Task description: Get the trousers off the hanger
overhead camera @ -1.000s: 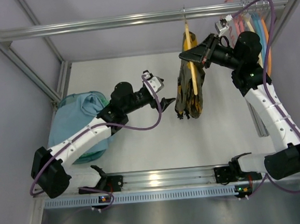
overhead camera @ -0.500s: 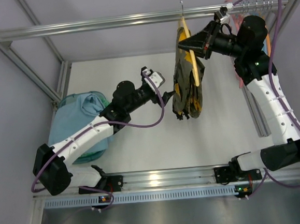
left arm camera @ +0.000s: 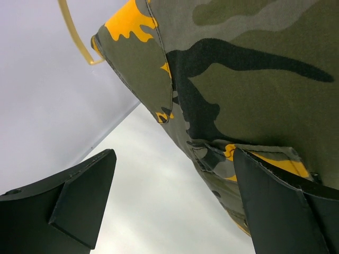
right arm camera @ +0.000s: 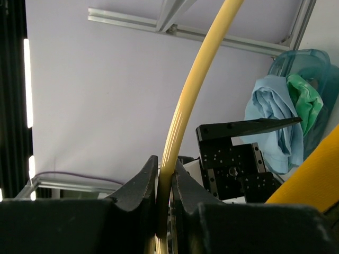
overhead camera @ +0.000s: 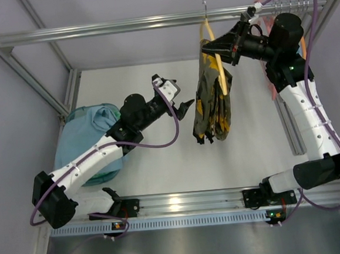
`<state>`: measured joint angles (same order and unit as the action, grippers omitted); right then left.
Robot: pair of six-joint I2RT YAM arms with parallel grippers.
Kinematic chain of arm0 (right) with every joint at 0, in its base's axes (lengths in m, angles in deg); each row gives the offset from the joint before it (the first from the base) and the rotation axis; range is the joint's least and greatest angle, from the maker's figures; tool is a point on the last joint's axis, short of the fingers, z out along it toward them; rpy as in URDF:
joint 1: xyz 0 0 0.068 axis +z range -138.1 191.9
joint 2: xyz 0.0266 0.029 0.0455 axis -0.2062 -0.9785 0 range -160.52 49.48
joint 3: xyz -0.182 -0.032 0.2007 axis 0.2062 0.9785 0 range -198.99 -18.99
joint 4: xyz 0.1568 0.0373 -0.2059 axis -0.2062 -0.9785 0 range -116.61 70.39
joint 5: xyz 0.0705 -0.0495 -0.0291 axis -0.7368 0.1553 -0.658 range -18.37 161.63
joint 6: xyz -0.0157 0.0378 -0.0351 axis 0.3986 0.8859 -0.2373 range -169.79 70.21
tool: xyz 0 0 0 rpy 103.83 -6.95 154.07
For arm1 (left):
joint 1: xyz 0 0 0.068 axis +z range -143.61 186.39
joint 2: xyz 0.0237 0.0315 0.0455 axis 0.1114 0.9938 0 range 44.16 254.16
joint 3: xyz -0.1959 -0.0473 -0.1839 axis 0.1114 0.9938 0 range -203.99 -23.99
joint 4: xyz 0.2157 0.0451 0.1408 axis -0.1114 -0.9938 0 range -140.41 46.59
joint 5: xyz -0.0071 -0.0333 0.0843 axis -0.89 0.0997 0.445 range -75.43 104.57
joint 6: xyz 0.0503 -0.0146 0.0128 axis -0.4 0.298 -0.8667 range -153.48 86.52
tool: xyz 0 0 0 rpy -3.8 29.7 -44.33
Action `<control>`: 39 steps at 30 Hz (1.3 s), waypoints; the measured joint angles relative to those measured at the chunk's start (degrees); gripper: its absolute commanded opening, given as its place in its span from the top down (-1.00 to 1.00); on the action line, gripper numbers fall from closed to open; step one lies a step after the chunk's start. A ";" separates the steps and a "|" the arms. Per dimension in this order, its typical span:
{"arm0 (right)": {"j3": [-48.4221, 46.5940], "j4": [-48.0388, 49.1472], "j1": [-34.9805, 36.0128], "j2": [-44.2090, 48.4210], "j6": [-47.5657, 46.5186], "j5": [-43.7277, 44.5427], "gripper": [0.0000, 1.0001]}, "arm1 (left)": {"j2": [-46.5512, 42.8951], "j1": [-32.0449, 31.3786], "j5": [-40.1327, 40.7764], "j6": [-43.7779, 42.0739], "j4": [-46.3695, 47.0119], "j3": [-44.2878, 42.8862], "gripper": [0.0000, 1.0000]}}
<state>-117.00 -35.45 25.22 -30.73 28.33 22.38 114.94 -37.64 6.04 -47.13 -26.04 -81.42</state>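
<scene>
The camouflage trousers [overhead camera: 210, 103] hang limp over the pale yellow hanger [overhead camera: 219, 70], which is held up near the rail. My right gripper [overhead camera: 211, 48] is shut on the hanger's arm [right arm camera: 180, 121] near its top. My left gripper [overhead camera: 186, 108] is open just left of the trousers. In the left wrist view the cloth [left arm camera: 238, 79] fills the upper right, close against the right finger [left arm camera: 280, 206]; nothing lies between the fingers. A yellow hanger end [left arm camera: 74, 37] shows at upper left.
A teal basket with light blue clothes [overhead camera: 91, 136] sits at the left of the white table. Several pink, blue and orange hangers [overhead camera: 295, 32] hang at the rail's right end. The metal rail [overhead camera: 121, 26] runs across the top.
My right gripper has lifted the hanger and trousers up toward the rail. My left gripper has risen and moved slightly left.
</scene>
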 measured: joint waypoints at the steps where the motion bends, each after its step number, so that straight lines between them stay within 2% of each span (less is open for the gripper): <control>1: 0.70 0.92 0.00 0.15 0.11 -0.35 1.00 | -0.20 0.00 -0.02 -0.02 0.00 0.15 -0.96; 6: 6.21 6.91 0.09 1.97 -1.64 -1.79 1.00 | -1.03 0.00 -0.68 -0.26 0.00 0.83 -0.96; 14: 12.52 10.32 0.50 7.52 -5.22 -3.45 1.00 | -2.95 -0.37 -2.19 -1.27 0.26 3.69 -0.96; 26: 18.51 13.05 1.27 12.20 -7.65 -4.46 1.00 | -6.03 -6.71 -1.51 -5.38 0.42 6.32 -0.96; 34: 22.18 13.09 4.83 12.76 -8.98 -2.47 1.00 | -5.42 -20.90 8.44 -13.40 6.32 9.60 -0.96; 39: 22.18 12.33 6.14 13.51 -10.78 -2.12 1.00 | -1.68 -22.45 16.44 -15.26 12.17 9.51 -0.96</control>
<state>-94.82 -23.12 31.36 -17.22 17.56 20.26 113.26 -60.08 22.47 -62.39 -13.87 -71.91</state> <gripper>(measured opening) 0.107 0.982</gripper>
